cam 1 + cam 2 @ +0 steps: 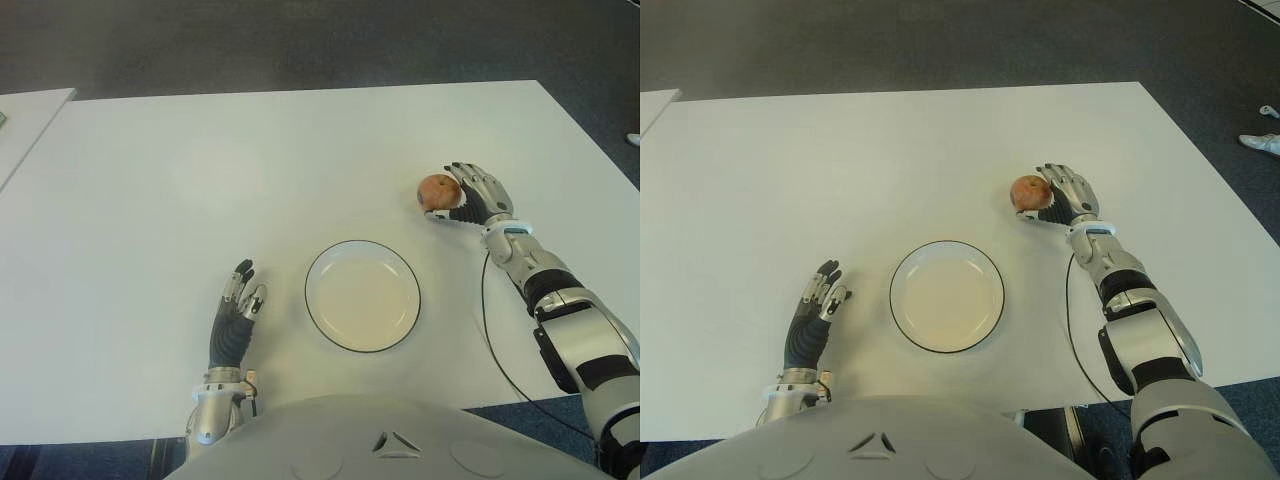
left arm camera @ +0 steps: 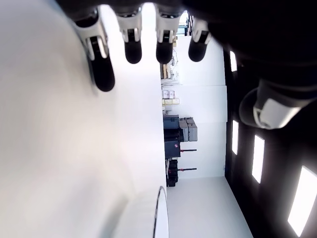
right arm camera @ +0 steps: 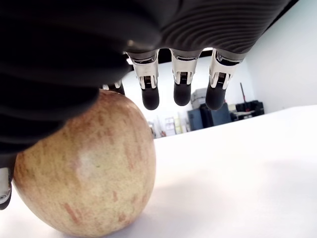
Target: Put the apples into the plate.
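Observation:
One reddish-yellow apple (image 1: 437, 191) sits on the white table (image 1: 200, 170), to the right of and beyond the plate. My right hand (image 1: 468, 193) is against the apple's right side, and the right wrist view shows its palm over the apple (image 3: 84, 168) with the fingers (image 3: 181, 94) stretched out past it, not curled. The hand is open and the apple rests on the table. The white plate (image 1: 362, 300) with a dark rim lies empty at the near centre. My left hand (image 1: 240, 300) shows to the left of the plate, fingers extended and holding nothing.
A thin black cable (image 1: 487, 320) runs along the table beside my right forearm. A second table's corner (image 1: 30, 110) shows at the far left. Dark floor lies beyond the table's far edge (image 1: 300, 90).

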Action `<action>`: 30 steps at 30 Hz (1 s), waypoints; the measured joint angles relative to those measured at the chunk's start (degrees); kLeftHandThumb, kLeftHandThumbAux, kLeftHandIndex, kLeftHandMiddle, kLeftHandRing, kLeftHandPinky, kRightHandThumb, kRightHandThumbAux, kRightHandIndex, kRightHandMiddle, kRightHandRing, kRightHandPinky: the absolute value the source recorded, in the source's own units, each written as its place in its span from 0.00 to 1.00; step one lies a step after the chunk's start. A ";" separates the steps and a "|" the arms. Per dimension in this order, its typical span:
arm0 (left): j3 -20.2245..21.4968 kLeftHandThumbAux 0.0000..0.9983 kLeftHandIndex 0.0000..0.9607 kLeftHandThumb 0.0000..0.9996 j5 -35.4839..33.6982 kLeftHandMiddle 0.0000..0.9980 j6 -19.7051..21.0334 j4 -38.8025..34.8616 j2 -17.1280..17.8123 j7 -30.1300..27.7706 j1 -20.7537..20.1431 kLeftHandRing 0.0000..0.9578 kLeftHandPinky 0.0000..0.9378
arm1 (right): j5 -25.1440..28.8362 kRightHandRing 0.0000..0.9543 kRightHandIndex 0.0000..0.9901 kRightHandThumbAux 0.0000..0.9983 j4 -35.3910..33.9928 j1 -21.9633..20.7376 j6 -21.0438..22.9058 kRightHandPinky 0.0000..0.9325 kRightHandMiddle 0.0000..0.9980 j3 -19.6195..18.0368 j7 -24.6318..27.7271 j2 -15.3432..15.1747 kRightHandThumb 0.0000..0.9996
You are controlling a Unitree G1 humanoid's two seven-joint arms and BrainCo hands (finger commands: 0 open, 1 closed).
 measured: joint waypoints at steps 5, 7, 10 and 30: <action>0.18 0.42 0.01 0.04 -0.01 0.04 0.06 -0.06 0.05 -0.20 0.01 0.06 0.09 | 0.12 0.01 0.04 0.47 0.43 0.00 0.31 0.04 0.03 0.45 -0.61 0.25 0.29; 0.21 0.42 0.01 0.04 -0.01 0.05 0.06 -0.06 0.04 -0.21 0.01 0.06 0.09 | 0.18 0.02 0.04 0.47 0.36 0.00 0.65 0.05 0.04 0.57 -0.97 0.63 0.30; 0.25 0.42 0.01 0.04 -0.04 0.05 0.05 -0.06 0.02 -0.21 0.01 0.06 0.09 | 0.30 0.05 0.05 0.47 0.33 -0.01 0.71 0.08 0.08 0.75 -1.42 1.21 0.30; -0.26 0.43 0.00 0.03 0.03 0.03 0.21 -0.91 0.04 -0.37 0.61 0.05 0.09 | 0.16 0.72 0.64 0.62 1.31 -1.39 -3.52 0.74 0.72 3.98 -5.82 1.43 0.46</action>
